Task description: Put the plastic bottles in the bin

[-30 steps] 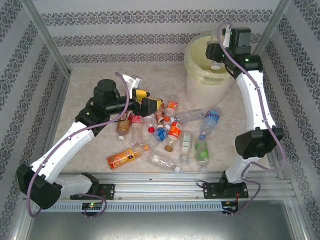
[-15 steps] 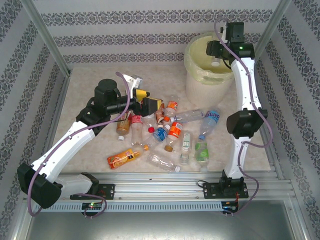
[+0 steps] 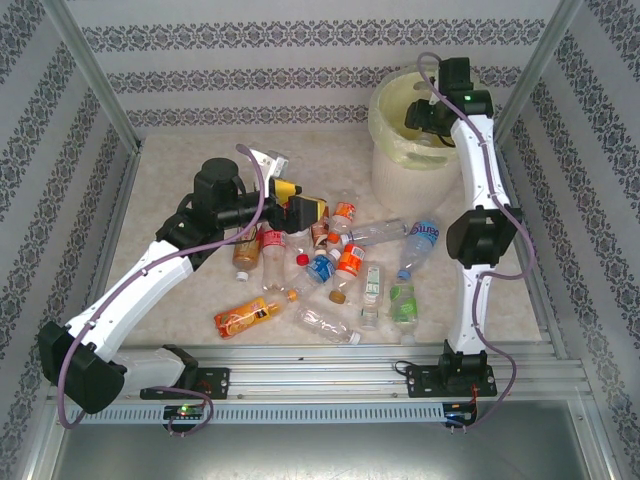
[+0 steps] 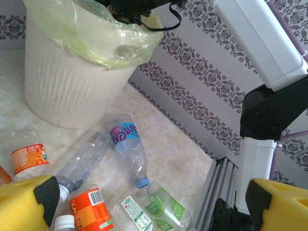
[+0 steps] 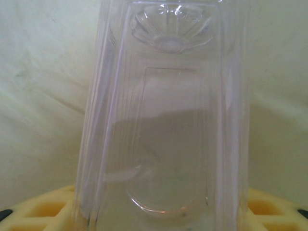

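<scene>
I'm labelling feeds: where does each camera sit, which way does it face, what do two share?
Top: above, behind both arms, looking down on them, the table, bottles, bin.
Left wrist: low over the bottles, facing bin and right arm; open left fingers at bottom corners.
Right wrist: aimed into the bin liner; right fingers grip a clear bottle.
Shared: the bin, top and left wrist.

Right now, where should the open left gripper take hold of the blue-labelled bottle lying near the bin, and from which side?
Come straight down and close across the labelled middle of the blue-labelled bottle. It lies flat, cap pointing away from the bin, but only the right side looks free there; a clear bottle lies close by its base end.
</scene>
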Robot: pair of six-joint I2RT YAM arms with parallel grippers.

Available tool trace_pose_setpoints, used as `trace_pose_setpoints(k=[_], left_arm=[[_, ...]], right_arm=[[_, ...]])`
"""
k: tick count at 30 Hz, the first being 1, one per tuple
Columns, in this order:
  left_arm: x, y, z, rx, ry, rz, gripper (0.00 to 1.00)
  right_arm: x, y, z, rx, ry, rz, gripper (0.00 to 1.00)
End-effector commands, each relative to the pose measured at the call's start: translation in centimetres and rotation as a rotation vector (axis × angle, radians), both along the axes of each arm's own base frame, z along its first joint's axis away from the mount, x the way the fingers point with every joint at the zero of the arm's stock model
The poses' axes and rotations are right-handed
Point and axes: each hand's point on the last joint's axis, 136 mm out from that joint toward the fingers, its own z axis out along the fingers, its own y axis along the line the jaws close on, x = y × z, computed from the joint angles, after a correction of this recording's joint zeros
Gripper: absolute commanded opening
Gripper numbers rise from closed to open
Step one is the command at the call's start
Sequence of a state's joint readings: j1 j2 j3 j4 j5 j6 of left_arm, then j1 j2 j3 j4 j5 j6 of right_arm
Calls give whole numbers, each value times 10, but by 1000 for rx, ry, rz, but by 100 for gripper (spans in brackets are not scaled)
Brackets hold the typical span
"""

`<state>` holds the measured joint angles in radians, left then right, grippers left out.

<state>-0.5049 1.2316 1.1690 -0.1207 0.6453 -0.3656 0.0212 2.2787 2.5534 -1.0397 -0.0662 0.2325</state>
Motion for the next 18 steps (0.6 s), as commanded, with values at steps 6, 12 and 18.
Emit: trace_pose_setpoints(k=[6, 12, 18], left_arm=[[-2, -3, 2, 15, -20, -7, 100], [-2, -4, 0, 21, -18, -9, 100], [-2, -6, 0, 22, -16, -12, 100]], right_arm=[[4, -4, -20, 25, 46, -7, 56], [5, -3, -35, 29, 83, -10, 57], [4, -4, -35, 28, 84, -14, 66]])
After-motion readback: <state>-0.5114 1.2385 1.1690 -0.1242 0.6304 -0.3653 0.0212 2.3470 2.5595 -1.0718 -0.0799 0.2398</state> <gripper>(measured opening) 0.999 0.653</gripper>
